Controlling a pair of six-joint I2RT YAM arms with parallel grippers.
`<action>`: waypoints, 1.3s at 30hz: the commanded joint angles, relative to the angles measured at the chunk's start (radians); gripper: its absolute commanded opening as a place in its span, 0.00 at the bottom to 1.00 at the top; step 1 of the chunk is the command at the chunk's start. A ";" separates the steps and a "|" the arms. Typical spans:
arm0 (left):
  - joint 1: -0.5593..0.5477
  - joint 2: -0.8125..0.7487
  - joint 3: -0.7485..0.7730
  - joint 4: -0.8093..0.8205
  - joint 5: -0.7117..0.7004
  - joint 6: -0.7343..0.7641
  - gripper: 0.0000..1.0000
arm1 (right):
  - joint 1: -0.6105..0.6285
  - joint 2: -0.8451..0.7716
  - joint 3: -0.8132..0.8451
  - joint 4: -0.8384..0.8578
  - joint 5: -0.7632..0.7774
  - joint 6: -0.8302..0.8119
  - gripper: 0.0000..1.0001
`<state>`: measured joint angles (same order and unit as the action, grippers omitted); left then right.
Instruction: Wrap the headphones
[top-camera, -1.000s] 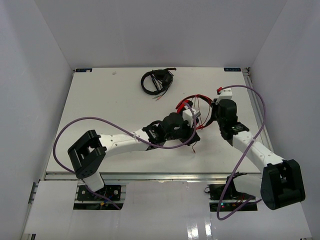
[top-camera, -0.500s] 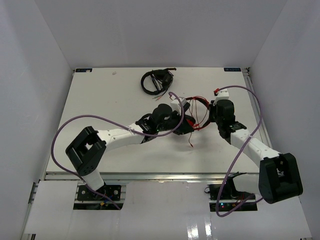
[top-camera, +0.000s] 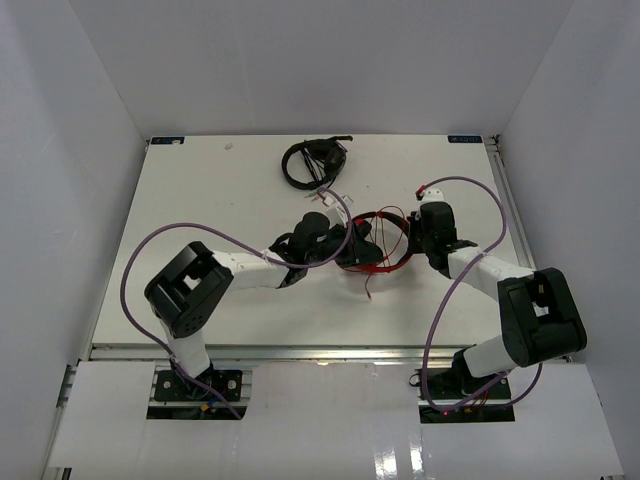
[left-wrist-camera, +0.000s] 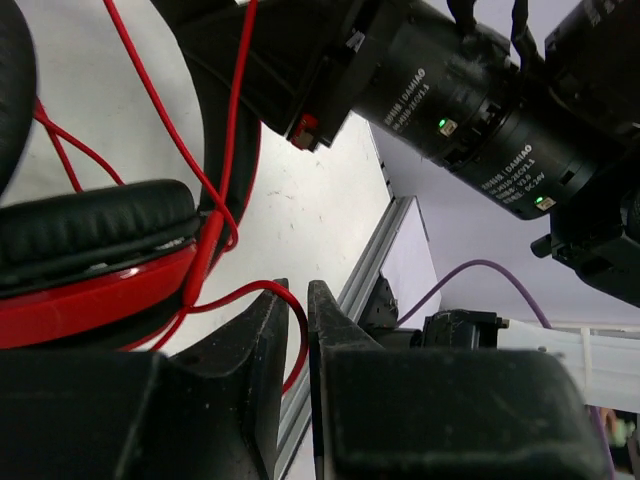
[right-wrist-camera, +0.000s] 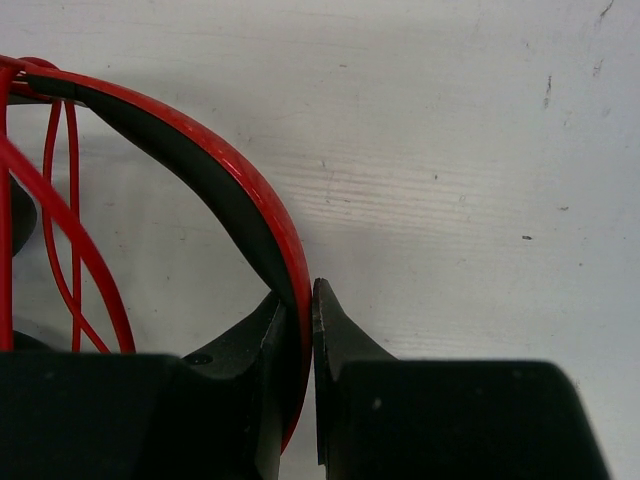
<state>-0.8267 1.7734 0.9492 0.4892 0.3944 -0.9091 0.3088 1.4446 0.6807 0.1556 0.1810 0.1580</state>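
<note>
- Has the headphones (left-wrist-camera: 80, 300) lying on the table (top-camera: 200, 200), a little right of the table's middle, with a black ear pad above a red rim
- Pinches the headband (right-wrist-camera: 240, 200) with the right gripper (right-wrist-camera: 297, 300) over the table's right half, jaws drawn almost together on the red-and-black band
- Reaches in from the table's left half with the left gripper (left-wrist-camera: 298, 300), jaws narrowed to a slit, and catches the thin red cable (right-wrist-camera: 52, 203) in that slit at the tips
- Shows more of that cable in loose strands across the ear pad and inside the arch of the headband, just above the table's white surface
- Has the black headphones (top-camera: 312, 162) near the table's far edge, apart from both grippers
- Puts the dark motor housings of the right arm (left-wrist-camera: 470, 90) to the right of the left gripper, toward the table's near rail
</note>
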 joint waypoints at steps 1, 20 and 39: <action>0.036 0.009 -0.024 0.227 0.005 -0.146 0.27 | -0.001 0.011 0.041 0.032 -0.026 0.013 0.08; 0.096 0.150 0.158 0.190 -0.008 -0.217 0.46 | -0.015 0.031 0.046 0.010 -0.076 0.018 0.08; 0.125 0.160 0.271 0.081 0.004 -0.177 0.58 | -0.031 0.045 0.047 0.001 -0.128 0.026 0.08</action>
<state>-0.7096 1.9560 1.2034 0.5902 0.3977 -1.1054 0.2864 1.4895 0.6807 0.1214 0.0912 0.1544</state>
